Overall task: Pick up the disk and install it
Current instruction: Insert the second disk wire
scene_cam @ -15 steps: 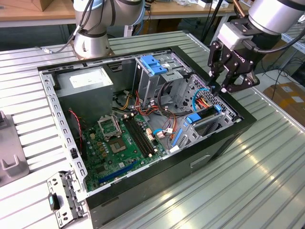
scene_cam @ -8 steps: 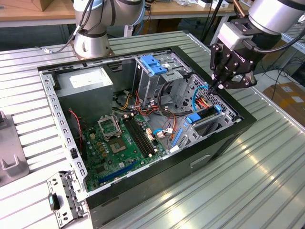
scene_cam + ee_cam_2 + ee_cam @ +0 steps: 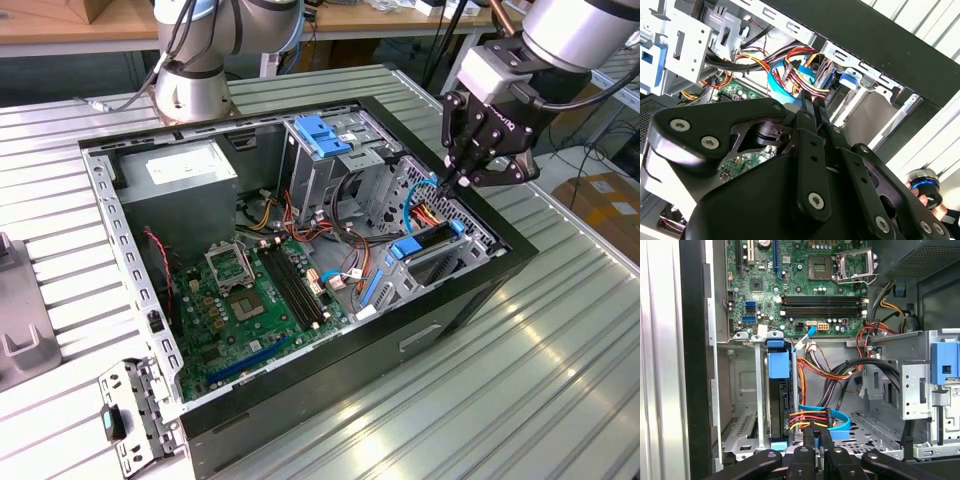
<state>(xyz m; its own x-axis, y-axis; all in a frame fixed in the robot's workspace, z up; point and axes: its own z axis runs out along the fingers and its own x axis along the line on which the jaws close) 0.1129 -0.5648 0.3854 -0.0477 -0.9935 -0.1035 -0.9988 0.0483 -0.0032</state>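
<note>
Inside the case's corner bay, the disk (image 3: 779, 405) sits upright (cables (image 3: 812, 417) crowd it).

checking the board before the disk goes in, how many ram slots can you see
4, side by side in one bank: long black ram slots just below the open cpu socket in the first wrist view, beside it in the exterior view. None seems hidden.

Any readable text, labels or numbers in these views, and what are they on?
No text can be read.
Gripper housing, exterior view: pale marking, too blurred to read.
Power supply sticker, exterior view: too small to read.
Motherboard printing, first wrist view: too small to read.
</note>
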